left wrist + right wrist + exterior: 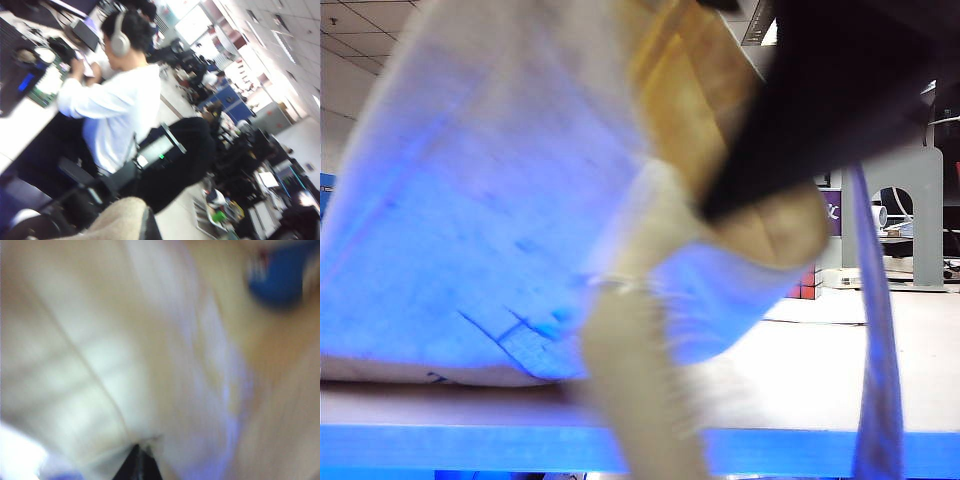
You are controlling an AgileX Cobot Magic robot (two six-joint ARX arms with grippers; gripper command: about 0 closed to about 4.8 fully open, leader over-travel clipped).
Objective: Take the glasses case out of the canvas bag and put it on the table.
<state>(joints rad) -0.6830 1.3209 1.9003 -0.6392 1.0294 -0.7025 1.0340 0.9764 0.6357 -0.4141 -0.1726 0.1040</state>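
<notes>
Nothing here can be read. A purple sign (831, 213) far right behind the bag (490, 200) shows one pale mark, too blurred and half hidden to make out. The blue case (280, 277) carries a small red and white patch, smeared beyond reading.

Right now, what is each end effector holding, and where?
Right end effector: shut on canvas bag fabric, inside it. Left end effector: shut on bag cloth; which part is unclear.
</notes>
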